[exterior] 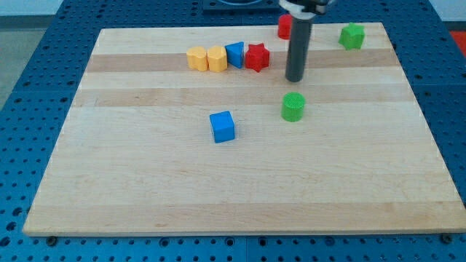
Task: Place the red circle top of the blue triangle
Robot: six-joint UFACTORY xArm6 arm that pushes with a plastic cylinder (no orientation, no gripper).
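On blue pegboard base (pixel 44 87): pale wooden desk (pixel 240 189). My tip (pixel 295 78) near top, between red circle (pixel 285 27) and green cylinder (pixel 293 106); blue triangle (pixel 234 54) leftward. No gripper fitted.

desk (pixel 145 182): pale wooden board, lying on a blue perforated surface (pixel 22 109)
row at the view's top left: 2 yellow blocks (pixel 196 57) (pixel 217 58), blue triangle (pixel 235 54), red star (pixel 256 57), side by side and touching
red circle (pixel 284 27): at the top edge, partly hidden by the rod
green block (pixel 352 36): top right corner
green cylinder (pixel 293 106): centre right, alone
blue cube (pixel 223 126): centre, alone
my tip (pixel 294 78): on the desk between red star and green cylinder, touching neither
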